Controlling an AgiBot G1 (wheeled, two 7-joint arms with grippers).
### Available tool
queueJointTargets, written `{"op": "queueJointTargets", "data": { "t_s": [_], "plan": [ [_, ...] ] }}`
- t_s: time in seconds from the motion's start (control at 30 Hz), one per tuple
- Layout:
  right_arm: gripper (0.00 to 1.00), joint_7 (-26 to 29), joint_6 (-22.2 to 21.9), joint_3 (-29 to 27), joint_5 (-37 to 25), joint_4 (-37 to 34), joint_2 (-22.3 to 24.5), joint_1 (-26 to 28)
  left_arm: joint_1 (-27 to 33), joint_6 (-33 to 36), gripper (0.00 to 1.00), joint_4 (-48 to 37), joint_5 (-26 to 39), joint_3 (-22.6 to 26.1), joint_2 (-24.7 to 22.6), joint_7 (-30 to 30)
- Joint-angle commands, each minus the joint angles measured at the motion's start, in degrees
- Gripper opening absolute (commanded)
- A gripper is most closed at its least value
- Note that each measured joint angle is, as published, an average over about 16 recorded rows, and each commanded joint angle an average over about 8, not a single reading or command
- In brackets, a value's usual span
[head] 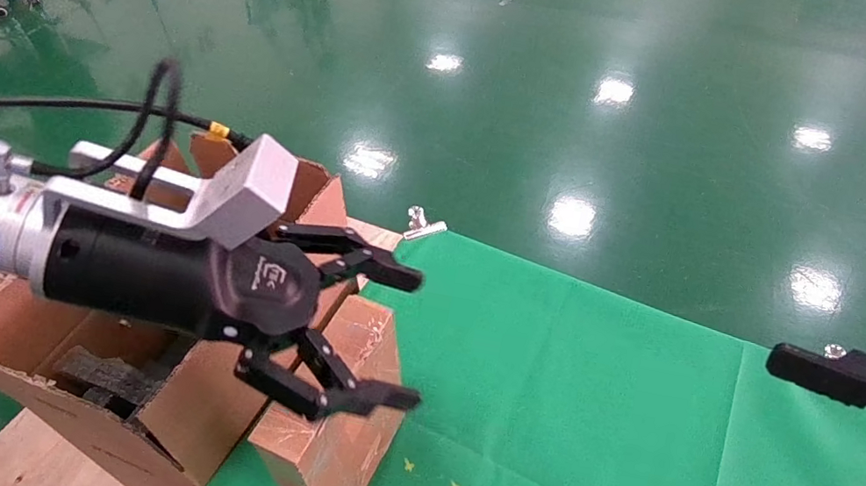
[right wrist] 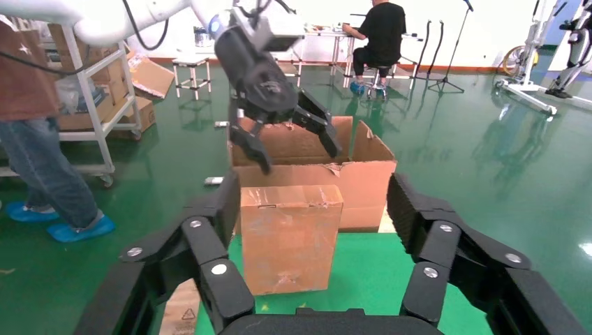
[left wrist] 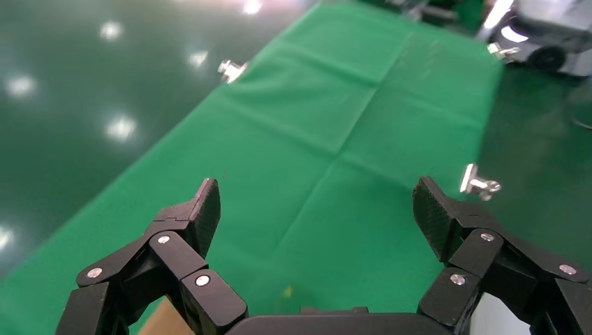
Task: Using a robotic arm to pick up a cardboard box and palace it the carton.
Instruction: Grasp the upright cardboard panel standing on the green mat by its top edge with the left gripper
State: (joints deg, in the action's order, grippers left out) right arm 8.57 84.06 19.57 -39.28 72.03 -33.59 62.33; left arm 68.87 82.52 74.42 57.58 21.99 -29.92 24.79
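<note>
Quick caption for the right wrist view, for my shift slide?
Left tool open above the cardboard box standing beside the carton.

The cardboard box [head: 338, 404] is brown with pale whitish scuffs and a glossy sheen, and the carton [head: 189, 414] beside it is a matching plain brown with black foam blocks [head: 106, 377] inside. The robotic arm [head: 127, 260] is white and silver with a black wrist, a glowing blue ring light, a black cable and a black left end effector [head: 372, 335]; the right end effector [head: 755, 438] is all black. The desk [head: 590, 413] wears a bright green cloth dotted with tiny yellow marks [head: 411, 466], and the floor [head: 603, 86] is a darker glossy green with white light spots.
</note>
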Motion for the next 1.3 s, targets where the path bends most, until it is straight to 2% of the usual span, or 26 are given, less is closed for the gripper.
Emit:
{"op": "queueJointTargets", "data": {
  "t_s": [0.03, 0.27, 0.5, 0.6, 0.97, 1.3],
  "plan": [
    [0.00, 0.00, 0.00, 0.00, 0.00, 0.00, 0.00, 0.00, 1.81, -0.51, 1.00, 0.32, 3.33, 1.43, 0.83, 3.72],
    [0.00, -0.01, -0.01, 0.00, 0.00, -0.01, 0.01, -0.01, 6.54, 0.37, 1.00, 2.28, 12.03, 5.00, 1.28, 10.71],
    [0.00, -0.01, -0.02, -0.01, 0.00, -0.02, 0.01, -0.01, 7.49, 1.02, 1.00, 1.98, 13.71, 5.86, 1.09, 11.80],
    [0.00, -0.01, -0.02, -0.01, 0.00, -0.02, 0.01, -0.01, 8.56, 1.56, 1.00, 1.59, 16.01, 6.94, 0.73, 14.09],
    [0.00, -0.01, -0.02, 0.00, 0.00, -0.02, 0.01, -0.01, 20.22, 7.67, 1.00, 1.44, 30.95, 16.50, -4.92, 34.39],
    [0.00, -0.02, -0.02, 0.01, 0.01, -0.03, 0.02, -0.01, 28.44, 8.47, 1.00, 0.10, 32.84, 28.72, -8.26, 46.41]
  ]
}}
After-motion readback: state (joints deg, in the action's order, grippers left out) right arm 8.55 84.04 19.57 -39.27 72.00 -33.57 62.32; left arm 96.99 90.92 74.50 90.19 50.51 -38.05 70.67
